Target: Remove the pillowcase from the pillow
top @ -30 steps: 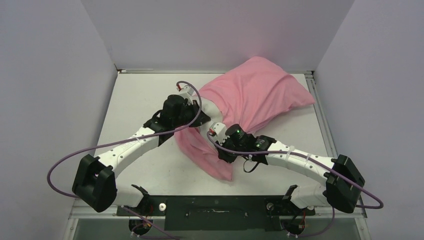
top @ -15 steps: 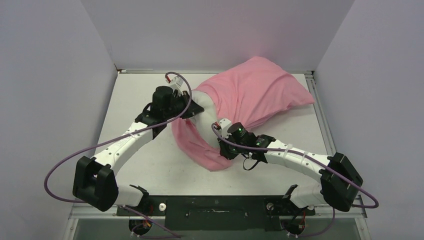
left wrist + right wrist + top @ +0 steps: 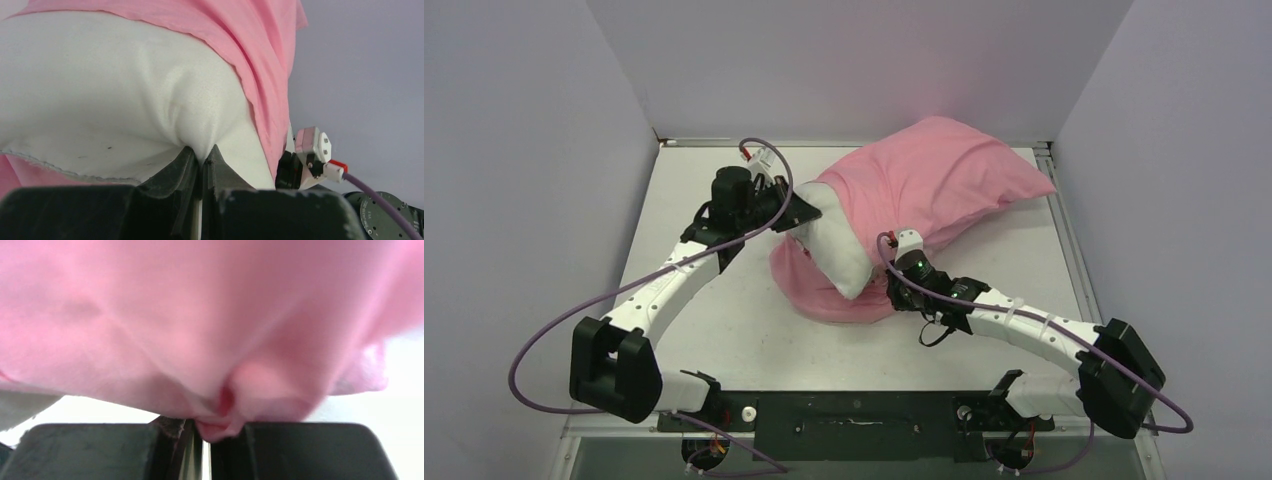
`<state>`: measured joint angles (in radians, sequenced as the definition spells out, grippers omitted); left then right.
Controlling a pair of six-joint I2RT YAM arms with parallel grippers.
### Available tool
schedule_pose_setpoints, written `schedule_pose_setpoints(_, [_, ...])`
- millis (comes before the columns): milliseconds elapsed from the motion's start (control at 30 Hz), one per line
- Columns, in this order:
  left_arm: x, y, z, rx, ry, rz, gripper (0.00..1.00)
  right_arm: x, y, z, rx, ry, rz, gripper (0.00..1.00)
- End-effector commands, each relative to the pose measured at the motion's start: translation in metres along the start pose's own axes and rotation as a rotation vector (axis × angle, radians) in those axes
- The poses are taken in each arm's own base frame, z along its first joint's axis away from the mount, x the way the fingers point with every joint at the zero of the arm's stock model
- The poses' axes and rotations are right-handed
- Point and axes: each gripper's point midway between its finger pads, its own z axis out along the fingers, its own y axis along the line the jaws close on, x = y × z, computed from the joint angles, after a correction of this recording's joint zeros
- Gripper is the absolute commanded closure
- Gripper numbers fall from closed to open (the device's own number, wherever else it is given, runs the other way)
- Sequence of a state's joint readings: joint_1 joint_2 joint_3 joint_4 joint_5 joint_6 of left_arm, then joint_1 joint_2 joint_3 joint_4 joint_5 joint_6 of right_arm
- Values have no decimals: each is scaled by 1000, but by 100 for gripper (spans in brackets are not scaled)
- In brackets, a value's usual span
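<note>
This is a robotics lab test cell, not a home. A plain white bench [image 3: 704, 190] is boxed in by bare pale-grey panels along its left edge [image 3: 524, 150], far edge [image 3: 844, 60] and right edge [image 3: 1174, 150]. Two white-and-black robot arms, left [image 3: 674, 285] and right [image 3: 1024, 322], are bolted to a black mounting plate [image 3: 854, 410] at the near edge. They trail exposed purple cables [image 3: 360, 188]. A metal rail [image 3: 1074, 250] runs along the right edge. The only domestic things are a white pillow [image 3: 839, 250] and its pink pillowcase [image 3: 924, 190], towards the far right corner.
</note>
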<state>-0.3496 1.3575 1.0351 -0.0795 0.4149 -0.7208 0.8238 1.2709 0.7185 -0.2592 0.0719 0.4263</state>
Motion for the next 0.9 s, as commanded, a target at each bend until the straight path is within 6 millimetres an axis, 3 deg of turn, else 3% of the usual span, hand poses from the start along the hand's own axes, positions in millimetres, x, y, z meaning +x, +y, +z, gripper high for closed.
schedule_pose_setpoints(0, [-44,-57,-36,192,-142,117,100,-21,-42,-17,213,-142,140,95])
schedule_pose_setpoints(167, [-2,-47,-54,186,-10,136,100,-53,-49,-29,236,-288,237,95])
schedule_pose_setpoints(267, [16,-27,-68,96,33,185,100,-66,-50,-34,240,-327,258,95])
schedule_pose_setpoints(433, [34,14,-84,-62,61,227,100,-79,-50,-44,217,-389,269,95])
schedule_pose_setpoints(567, [43,11,-89,-13,68,242,100,-76,-47,-43,209,-346,223,92])
schedule_pose_setpoints(700, [45,12,-92,-9,86,298,100,-78,-37,-47,153,-311,144,80])
schedule_pose_setpoints(867, [34,24,-98,-103,70,386,100,-91,-16,-66,36,-306,9,50])
